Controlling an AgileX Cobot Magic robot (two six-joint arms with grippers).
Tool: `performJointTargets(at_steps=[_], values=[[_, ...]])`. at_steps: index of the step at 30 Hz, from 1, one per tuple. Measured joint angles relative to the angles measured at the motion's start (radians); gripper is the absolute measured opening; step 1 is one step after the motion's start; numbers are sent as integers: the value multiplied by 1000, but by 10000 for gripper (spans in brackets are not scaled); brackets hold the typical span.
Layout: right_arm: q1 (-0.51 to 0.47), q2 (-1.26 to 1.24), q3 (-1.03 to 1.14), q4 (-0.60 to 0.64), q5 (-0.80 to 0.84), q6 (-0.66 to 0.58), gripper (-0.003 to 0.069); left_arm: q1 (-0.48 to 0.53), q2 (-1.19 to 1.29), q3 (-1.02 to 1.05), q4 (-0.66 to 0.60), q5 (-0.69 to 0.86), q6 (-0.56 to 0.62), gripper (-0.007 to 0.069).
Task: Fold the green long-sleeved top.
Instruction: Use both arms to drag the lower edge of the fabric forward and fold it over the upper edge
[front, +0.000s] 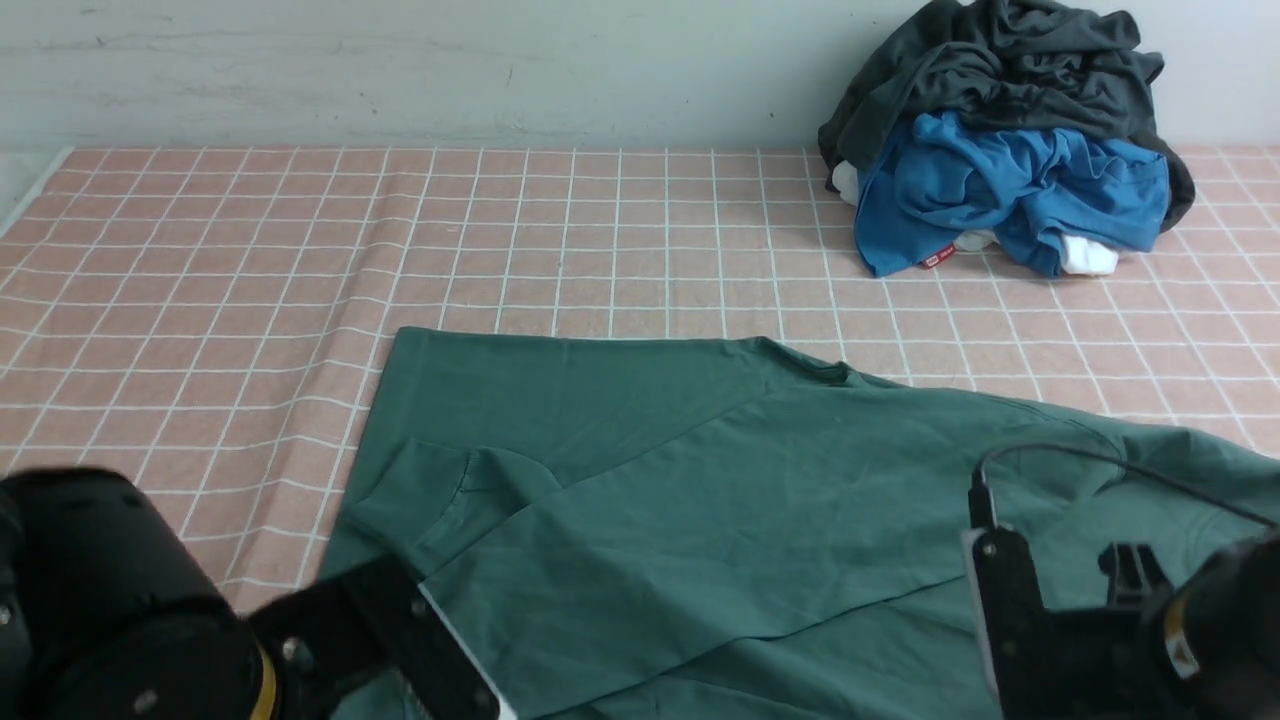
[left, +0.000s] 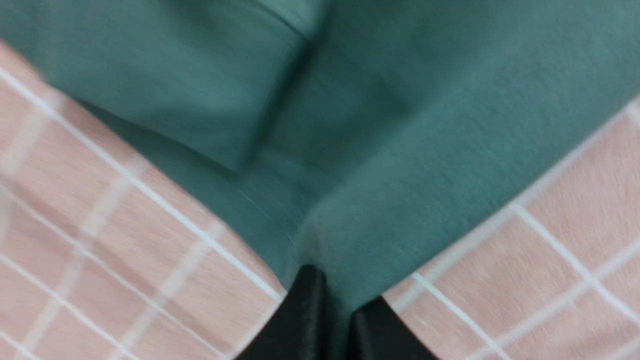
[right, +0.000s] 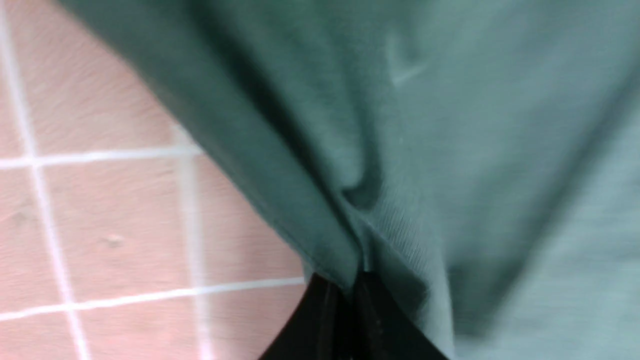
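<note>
1. While both arms grip its near side, the green top (front: 700, 500) lies spread on the checked cloth (front: 200, 300), close to the robot, its long axis running left to right between the two arms.
2. Left gripper (left: 332, 305): jaws closed on the top's near-left edge, with fabric bunched between them.
3. Right gripper (right: 356, 295): jaws closed on a pinch of the top's near-right part.
4. Key relation: nearly all the top lies forward of both grippers, away from the robot. Each arm is nearest its own end, so the fold probably calls for carrying the near edge forward with both arms together.
5. Blue garment (front: 1000, 190) and grey garment (front: 1000, 60): heaped at far right, well apart from the top.
</note>
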Motion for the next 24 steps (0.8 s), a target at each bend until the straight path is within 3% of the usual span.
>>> performJointTargets(at_steps=[6, 13, 19, 24], values=[[-117, 19, -255, 17, 46, -35, 13, 175, 55, -238, -1, 9, 114, 17], [-326, 191, -514, 162, 102, -204, 13, 344, 323, -580, -2, 23, 237, 17], [-422, 390, -701, 262, 164, -267, 13, 396, 594, -891, -12, 38, 257, 17], [-442, 519, -811, 294, 171, -269, 13, 417, 771, -1078, -14, 77, 260, 17]])
